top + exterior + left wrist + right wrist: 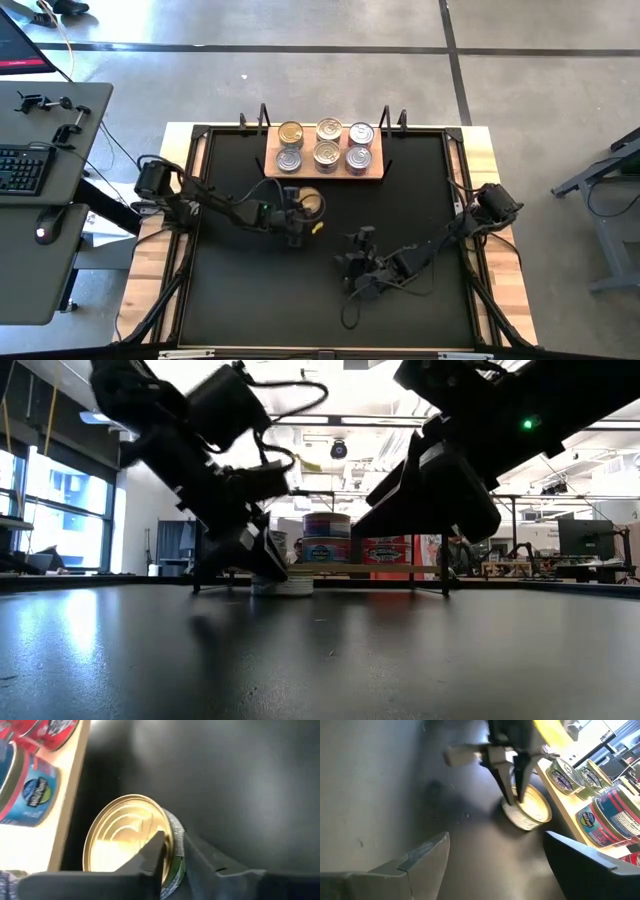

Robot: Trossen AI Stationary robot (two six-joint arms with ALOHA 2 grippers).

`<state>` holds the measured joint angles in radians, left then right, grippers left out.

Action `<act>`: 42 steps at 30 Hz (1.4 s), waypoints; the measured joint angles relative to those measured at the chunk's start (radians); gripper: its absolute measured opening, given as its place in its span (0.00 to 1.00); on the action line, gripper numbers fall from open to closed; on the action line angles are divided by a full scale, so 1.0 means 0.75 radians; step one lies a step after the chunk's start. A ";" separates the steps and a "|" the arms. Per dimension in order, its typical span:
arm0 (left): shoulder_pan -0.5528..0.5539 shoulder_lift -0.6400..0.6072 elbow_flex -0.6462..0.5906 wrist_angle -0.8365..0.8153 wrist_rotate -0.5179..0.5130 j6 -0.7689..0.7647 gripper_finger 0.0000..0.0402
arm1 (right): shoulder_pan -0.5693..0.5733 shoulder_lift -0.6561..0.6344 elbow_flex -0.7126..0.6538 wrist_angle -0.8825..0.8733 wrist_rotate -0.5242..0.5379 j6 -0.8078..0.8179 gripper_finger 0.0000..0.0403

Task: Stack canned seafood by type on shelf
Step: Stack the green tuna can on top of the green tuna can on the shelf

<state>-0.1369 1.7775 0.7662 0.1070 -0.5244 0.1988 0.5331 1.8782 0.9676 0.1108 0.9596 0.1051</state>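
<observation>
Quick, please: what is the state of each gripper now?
Left gripper: jaws closed on the rim of a gold-lidded can that sits on the table in front of the shelf.
Right gripper: open, holding nothing.

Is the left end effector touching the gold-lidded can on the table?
Touching. The left wrist view shows the left end effector with one finger on the can's lid and the other against its side, pinching the rim.

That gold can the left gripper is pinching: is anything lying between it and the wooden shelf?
No. In the high view only a strip of bare black table separates the gold can from the shelf. The left gripper pinches the can's rim on the side away from the shelf.
</observation>
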 joint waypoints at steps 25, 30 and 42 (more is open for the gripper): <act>-0.419 -0.019 0.111 0.024 -0.266 -0.473 0.00 | -0.058 0.000 0.000 0.042 -0.084 0.083 0.78; -0.411 -0.019 0.111 0.043 -0.260 -0.497 0.00 | -0.104 0.000 0.000 0.038 -0.333 -0.021 0.78; -0.410 -0.019 0.111 0.088 -0.263 -0.494 0.00 | -0.337 0.014 -0.001 0.212 -0.676 -0.499 0.78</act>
<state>-0.4446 1.7630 0.8494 0.1727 -0.7215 -0.1720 0.2801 1.8884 0.9672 0.2697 0.4528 -0.2690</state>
